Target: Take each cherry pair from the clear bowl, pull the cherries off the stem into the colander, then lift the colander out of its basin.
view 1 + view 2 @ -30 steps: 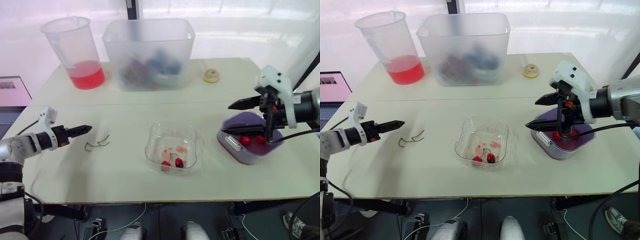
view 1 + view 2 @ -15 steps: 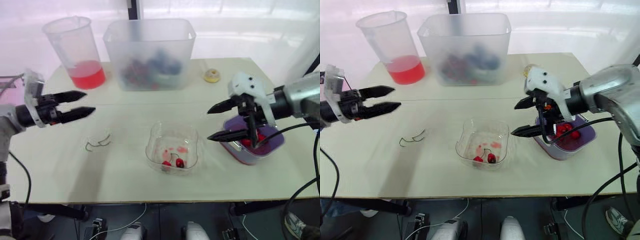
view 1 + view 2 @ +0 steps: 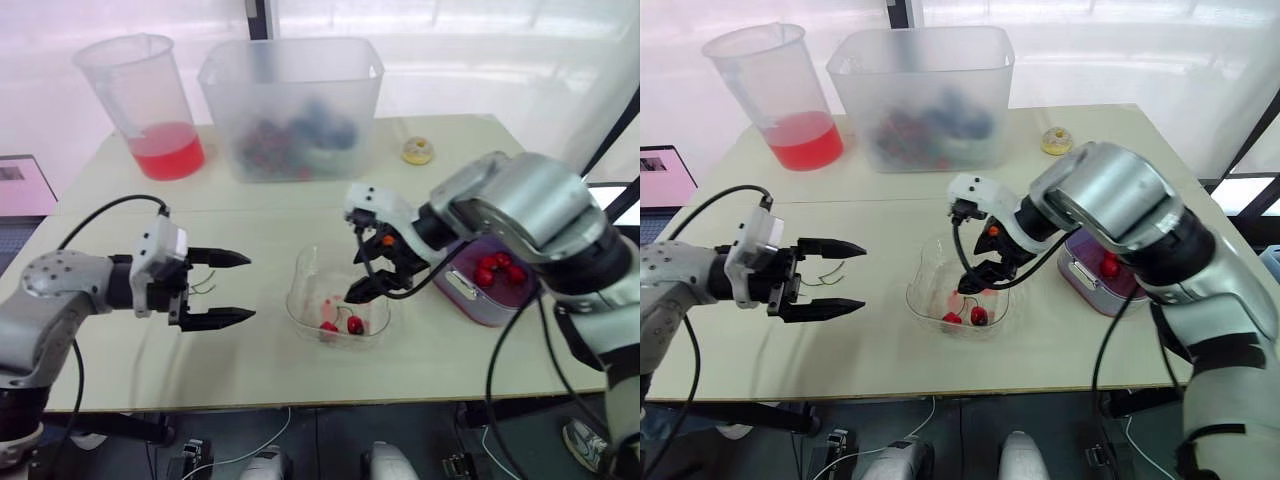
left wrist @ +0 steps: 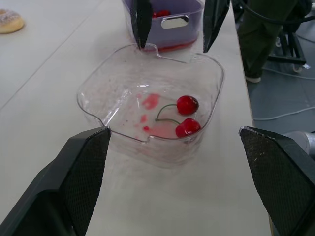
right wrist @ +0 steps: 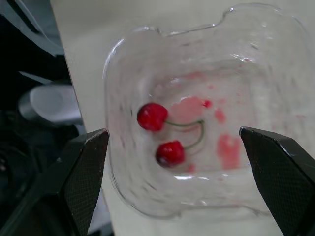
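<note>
Right claw [image 3: 355,262]: now above clear bowl [image 3: 305,300], fingers wide. Left claw [image 3: 250,287]: drawn in left of bowl, equally wide. Cherry pair [image 3: 345,323] unmoved inside.

Head stereo pair down over the table [image 3: 260,225], left wrist low beside the clear bowl [image 4: 118,96], right wrist above it.

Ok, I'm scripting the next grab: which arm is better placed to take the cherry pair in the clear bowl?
Right, probably: the right gripper hangs open over the clear bowl, above the cherry pair. The left gripper, also open, is off to the bowl's side.
</note>
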Robot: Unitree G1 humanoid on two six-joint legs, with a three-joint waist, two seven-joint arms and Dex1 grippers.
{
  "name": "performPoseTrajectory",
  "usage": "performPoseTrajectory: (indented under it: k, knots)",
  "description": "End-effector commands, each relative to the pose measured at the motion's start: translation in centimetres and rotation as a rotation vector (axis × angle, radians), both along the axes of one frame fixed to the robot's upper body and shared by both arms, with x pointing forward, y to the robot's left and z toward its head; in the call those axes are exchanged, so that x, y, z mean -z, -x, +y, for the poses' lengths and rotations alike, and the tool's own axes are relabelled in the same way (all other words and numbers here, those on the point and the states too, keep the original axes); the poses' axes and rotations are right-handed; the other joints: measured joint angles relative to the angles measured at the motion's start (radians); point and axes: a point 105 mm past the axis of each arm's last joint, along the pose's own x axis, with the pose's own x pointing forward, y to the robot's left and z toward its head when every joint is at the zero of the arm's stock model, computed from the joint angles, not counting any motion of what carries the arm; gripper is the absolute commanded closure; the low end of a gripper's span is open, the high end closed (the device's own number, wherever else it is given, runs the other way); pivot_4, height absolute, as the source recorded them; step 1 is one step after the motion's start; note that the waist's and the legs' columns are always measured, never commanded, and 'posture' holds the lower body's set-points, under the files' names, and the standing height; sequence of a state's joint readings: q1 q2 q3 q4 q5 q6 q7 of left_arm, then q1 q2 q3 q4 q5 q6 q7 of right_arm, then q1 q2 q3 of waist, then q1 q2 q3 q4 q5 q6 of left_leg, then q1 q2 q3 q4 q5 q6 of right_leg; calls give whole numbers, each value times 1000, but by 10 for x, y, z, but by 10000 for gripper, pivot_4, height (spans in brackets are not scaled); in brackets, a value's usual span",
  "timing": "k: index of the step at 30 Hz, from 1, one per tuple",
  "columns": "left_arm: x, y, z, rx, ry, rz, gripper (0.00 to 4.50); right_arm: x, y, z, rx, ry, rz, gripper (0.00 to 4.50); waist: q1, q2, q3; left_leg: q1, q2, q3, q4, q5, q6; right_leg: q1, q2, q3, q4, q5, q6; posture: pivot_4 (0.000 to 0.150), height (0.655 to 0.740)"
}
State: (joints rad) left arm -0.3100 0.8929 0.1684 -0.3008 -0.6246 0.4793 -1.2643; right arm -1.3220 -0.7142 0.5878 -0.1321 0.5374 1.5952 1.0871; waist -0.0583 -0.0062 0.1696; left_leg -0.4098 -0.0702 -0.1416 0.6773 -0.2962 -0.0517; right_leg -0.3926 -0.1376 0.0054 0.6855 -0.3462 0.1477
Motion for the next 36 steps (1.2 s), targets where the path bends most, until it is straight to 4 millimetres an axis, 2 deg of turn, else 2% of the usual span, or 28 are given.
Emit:
performPoseTrajectory:
  k: [1,12,17,20,23,35,36]
  knots:
    - [-3,0,-2,6,-6,-45,1171,7,-5,0,43,35,20,0,5,0,0,0,0,0,0,0,0,0,-1,0,0,0,0,1500,7400]
    - [10,0,-5,-14,-32,-49,1171,49,1,3,-10,219,35,0,4,0,0,0,-1,0,0,0,0,-1,-2,0,0,0,0,1500,7400]
    - [4,-3,-2,-34,-34,-52,1171,59,-2,5,-23,234,21,0,3,0,0,0,-1,0,0,0,0,-1,-2,0,0,0,0,1500,7400]
    - [7,0,-5,-15,-80,-39,0,63,-2,3,-19,238,31,7993,-2,0,0,0,-1,0,0,0,0,-1,-1,0,0,0,0,1500,7400]
    - [-3,-2,-12,-9,-31,-56,0,68,-4,-2,-15,260,24,21952,0,0,0,0,-1,0,0,0,0,-1,-1,0,0,0,0,1500,7400]
    - [0,-3,-16,-3,-48,-63,0,75,-9,-9,-16,292,14,21952,-10,0,0,0,-1,0,-1,0,0,-1,0,0,0,0,0,1500,7400]
    - [0,-3,-16,-3,-47,-65,0,75,-9,-8,-16,287,12,24312,-10,0,0,0,-1,0,-1,0,0,-1,0,0,0,0,0,1500,7400]
